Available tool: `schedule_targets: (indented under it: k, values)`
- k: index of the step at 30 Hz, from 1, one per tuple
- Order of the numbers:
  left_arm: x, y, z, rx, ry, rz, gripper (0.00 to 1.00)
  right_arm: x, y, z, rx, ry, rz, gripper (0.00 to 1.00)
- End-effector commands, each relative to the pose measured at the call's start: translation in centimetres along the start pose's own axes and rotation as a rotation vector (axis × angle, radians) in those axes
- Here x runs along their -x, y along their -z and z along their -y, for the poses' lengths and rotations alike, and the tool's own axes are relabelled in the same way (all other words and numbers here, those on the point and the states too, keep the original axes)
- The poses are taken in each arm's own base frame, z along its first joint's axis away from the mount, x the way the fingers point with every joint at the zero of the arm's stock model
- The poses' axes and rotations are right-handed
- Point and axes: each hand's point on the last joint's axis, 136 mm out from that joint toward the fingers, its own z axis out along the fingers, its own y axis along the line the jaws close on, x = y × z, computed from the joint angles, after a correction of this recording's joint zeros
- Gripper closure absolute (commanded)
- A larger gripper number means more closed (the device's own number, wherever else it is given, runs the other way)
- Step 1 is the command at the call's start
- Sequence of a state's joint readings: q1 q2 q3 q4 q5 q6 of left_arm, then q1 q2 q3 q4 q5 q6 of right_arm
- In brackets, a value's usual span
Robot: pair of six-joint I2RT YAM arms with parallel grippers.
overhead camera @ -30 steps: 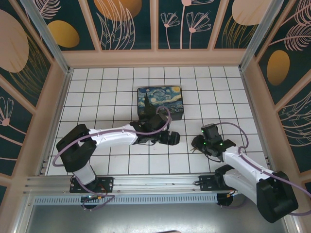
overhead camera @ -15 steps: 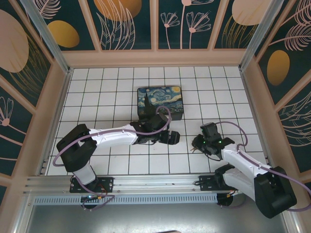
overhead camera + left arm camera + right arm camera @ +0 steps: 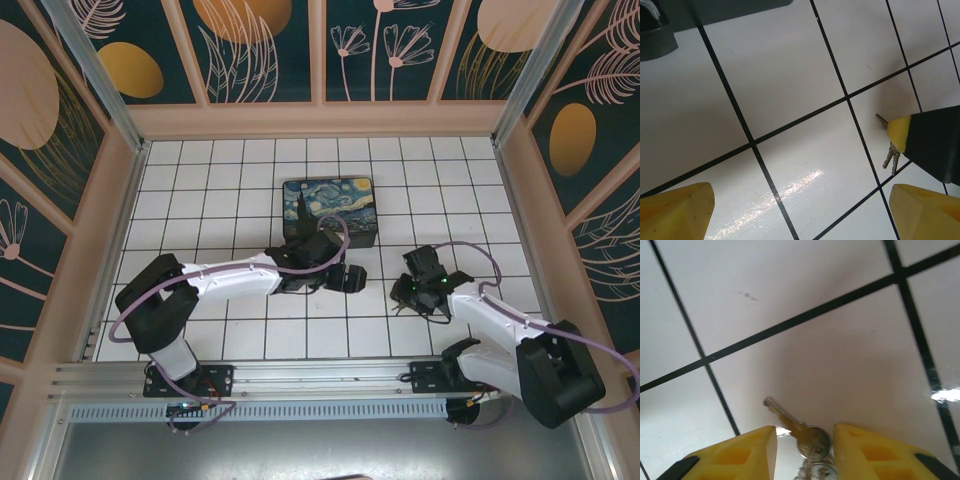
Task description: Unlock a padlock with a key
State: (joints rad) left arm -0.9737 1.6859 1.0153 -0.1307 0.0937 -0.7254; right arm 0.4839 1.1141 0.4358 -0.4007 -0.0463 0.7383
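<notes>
The key [image 3: 785, 417] lies flat on a white tile, its round head [image 3: 814, 441] on a ring with other keys. My right gripper [image 3: 805, 440] is low over it and open. One yellow finger touches the head and the other stands a little apart. In the top view the right gripper [image 3: 407, 291] sits right of centre. From the left wrist, the key's tip [image 3: 881, 118] and the spare keys [image 3: 891, 157] poke out under a right finger [image 3: 901, 131]. My left gripper [image 3: 800, 215] is open over bare tile. In the top view the left gripper [image 3: 352, 280] is just left of the right one. The padlock is hidden.
The dark box with the Starry Night lid [image 3: 328, 211] stands just behind both grippers; its dark base [image 3: 740, 7] crosses the top of the left wrist view. A dark rounded shape [image 3: 655, 37] sits at that view's upper left; I cannot tell what it is. Wooden walls [image 3: 320, 118] ring the tiled floor.
The right gripper has turned a little but barely moved. The left arm has barely shifted.
</notes>
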Motion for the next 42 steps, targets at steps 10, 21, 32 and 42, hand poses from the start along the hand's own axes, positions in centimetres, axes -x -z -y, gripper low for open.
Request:
schedule_targets:
  k: [10,21,32,42]
  values:
    - [1.5,1.0,-1.0,0.006,-0.011,0.056,0.10,-0.8,-0.6,-0.3,-0.130,0.113,-0.058,0.66]
    - [2.0,1.6,-1.4,0.017,-0.012,0.079,0.10,-1.6,-0.9,0.3,-0.197,0.146,-0.077,0.74]
    - [2.6,2.1,-1.7,0.025,-0.019,0.101,0.10,-1.7,-1.2,-0.3,-0.191,0.152,-0.047,0.78]
    - [3.4,2.5,0.3,-0.046,-0.078,0.083,0.11,0.4,1.4,-4.5,0.061,0.161,0.088,0.84]
